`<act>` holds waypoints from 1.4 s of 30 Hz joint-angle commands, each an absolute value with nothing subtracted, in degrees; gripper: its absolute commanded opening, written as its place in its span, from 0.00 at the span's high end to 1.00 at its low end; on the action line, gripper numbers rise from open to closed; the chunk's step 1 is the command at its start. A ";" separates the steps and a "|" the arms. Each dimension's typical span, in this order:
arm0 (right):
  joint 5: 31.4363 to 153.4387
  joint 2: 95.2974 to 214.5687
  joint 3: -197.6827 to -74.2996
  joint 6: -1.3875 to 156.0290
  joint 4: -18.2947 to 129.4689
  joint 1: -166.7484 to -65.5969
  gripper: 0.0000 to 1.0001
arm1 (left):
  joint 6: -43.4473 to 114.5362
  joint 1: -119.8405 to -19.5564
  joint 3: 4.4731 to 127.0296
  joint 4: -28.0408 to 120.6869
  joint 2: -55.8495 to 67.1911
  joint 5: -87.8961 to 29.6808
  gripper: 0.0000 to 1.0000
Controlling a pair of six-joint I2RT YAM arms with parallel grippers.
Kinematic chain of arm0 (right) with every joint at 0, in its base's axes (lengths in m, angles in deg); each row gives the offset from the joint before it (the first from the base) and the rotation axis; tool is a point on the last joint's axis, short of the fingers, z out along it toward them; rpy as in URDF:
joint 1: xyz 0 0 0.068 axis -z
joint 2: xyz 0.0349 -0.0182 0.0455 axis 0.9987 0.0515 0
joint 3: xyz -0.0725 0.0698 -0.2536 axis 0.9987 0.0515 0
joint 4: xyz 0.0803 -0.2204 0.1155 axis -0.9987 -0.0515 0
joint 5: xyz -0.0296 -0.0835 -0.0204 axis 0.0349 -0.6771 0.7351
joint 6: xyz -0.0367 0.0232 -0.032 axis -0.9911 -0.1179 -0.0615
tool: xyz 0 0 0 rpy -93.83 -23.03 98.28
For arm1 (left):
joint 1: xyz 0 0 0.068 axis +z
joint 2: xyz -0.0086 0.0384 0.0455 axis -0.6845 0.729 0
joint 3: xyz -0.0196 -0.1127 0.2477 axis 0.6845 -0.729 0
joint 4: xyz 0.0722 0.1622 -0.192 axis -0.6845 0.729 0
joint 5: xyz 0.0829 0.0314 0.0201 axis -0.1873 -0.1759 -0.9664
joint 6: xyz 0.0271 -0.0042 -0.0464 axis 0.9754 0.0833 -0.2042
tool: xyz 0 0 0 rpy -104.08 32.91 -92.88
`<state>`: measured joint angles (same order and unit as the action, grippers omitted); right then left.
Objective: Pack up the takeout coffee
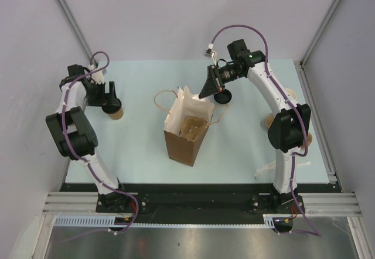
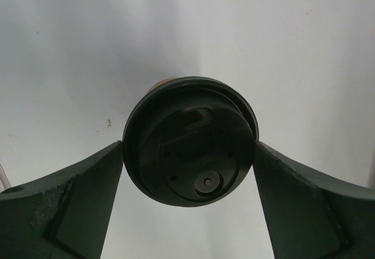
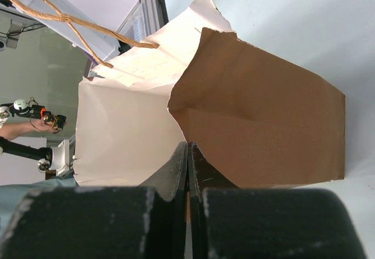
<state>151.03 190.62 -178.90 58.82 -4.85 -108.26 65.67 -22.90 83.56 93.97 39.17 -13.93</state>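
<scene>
The takeout coffee point(image 1: 115, 113), a small tan cup with a black lid point(image 2: 188, 142), stands on the table at the left. My left gripper point(image 1: 110, 99) comes down over it, open, and in the left wrist view its two fingers point(image 2: 88, 188) stand on either side of the lid, right at its edges. The tall brown paper bag point(image 1: 181, 145) stands open in the middle. My right gripper point(image 1: 205, 92) is shut on the bag's far rim point(image 3: 193, 95), pinching the paper and holding the mouth open.
A brown moulded shape point(image 1: 191, 128) lies at the bottom of the bag. A round black lid point(image 1: 223, 97) sits just behind the bag by my right gripper. Tan things point(image 1: 270, 119) are partly hidden behind the right arm. The pale table point(image 1: 246, 150) ends near the arm bases.
</scene>
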 commanded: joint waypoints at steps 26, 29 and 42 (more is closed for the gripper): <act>147.38 188.72 -181.38 55.83 -6.04 -108.49 0.56 | 71.91 -26.14 95.52 106.42 23.80 -6.26 0.73; 146.59 188.90 -182.26 55.57 -6.31 -108.58 0.50 | 72.00 -30.52 104.81 110.20 19.93 -2.57 0.73; 138.41 188.99 -185.69 51.88 -8.07 -111.30 0.63 | 72.25 -61.89 113.29 109.76 9.10 -4.14 0.73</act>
<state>141.22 190.62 -183.60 53.91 -7.19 -109.92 70.22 -54.88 112.08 107.34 8.20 -3.83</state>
